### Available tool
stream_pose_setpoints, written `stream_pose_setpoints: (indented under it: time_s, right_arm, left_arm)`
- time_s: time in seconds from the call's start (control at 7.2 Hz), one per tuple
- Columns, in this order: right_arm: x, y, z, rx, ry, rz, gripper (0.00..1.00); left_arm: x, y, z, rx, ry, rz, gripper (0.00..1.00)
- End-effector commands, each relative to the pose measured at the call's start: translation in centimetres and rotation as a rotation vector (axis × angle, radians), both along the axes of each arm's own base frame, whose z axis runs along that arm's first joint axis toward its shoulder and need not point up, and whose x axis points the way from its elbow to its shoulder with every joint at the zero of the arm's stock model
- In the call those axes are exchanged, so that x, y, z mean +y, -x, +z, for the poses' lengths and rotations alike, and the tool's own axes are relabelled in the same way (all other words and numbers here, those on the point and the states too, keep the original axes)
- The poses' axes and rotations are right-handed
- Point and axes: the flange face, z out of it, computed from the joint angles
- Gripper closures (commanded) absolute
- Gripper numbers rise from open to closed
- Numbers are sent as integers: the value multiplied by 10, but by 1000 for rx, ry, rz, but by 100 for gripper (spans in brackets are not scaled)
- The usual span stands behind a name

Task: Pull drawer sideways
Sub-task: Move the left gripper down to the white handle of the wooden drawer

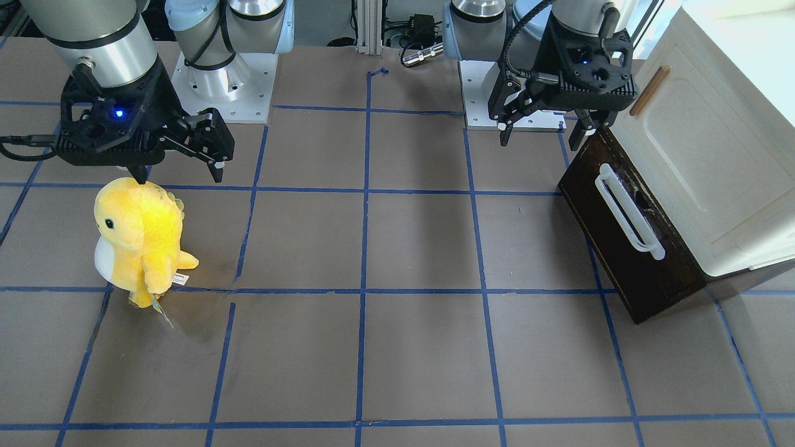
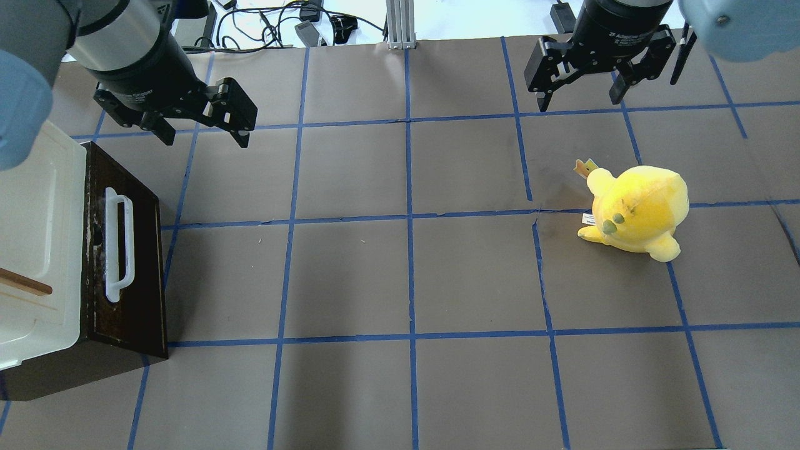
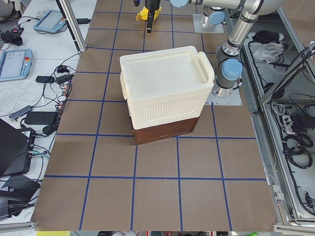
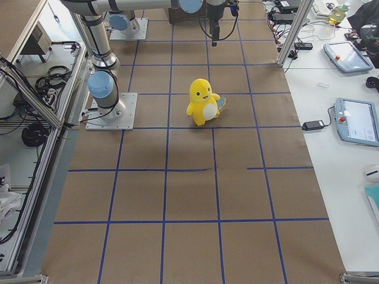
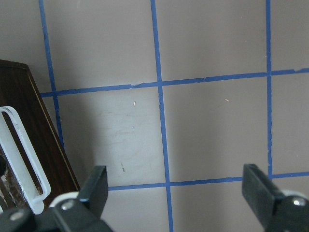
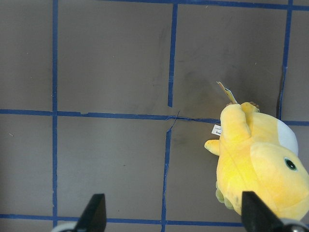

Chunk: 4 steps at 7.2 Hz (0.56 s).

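Observation:
The dark brown drawer (image 1: pixel 627 261) with a long white bar handle (image 1: pixel 628 211) sits under a cream-white cabinet (image 1: pixel 702 155); its inner walls do not show. It also shows in the overhead view (image 2: pixel 134 275), the exterior left view (image 3: pixel 165 132) and the left wrist view (image 5: pixel 29 121). My left gripper (image 1: pixel 539 139) (image 2: pixel 205 139) (image 5: pixel 176 193) hangs open and empty above the table, beside the drawer's end nearest the robot base, apart from the handle (image 5: pixel 24 150). My right gripper (image 1: pixel 180 177) (image 2: pixel 579 103) (image 6: pixel 174 217) is open and empty at the other side.
A yellow plush toy (image 1: pixel 140 239) (image 2: pixel 637 209) (image 6: pixel 260 164) stands just in front of the right gripper. The cabinet panel carries a small wooden handle (image 1: pixel 649 90). The arm bases (image 1: pixel 223 74) stand at the table's robot side. Blue tape lines grid the brown table.

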Motion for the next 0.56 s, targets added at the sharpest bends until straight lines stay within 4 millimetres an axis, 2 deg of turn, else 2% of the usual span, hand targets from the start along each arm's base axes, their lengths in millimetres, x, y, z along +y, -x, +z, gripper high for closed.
stream_pose_setpoints:
  time_s: [0.0,0.42]
  right_arm:
    - [0,0,0,0,0,0,0]
    - [0,0,0,0,0,0,0]
  left_arm:
    - [-6,0,-2,-2,-1,4,0]
    - [-13,8,-18,-3,-10,-2,0]
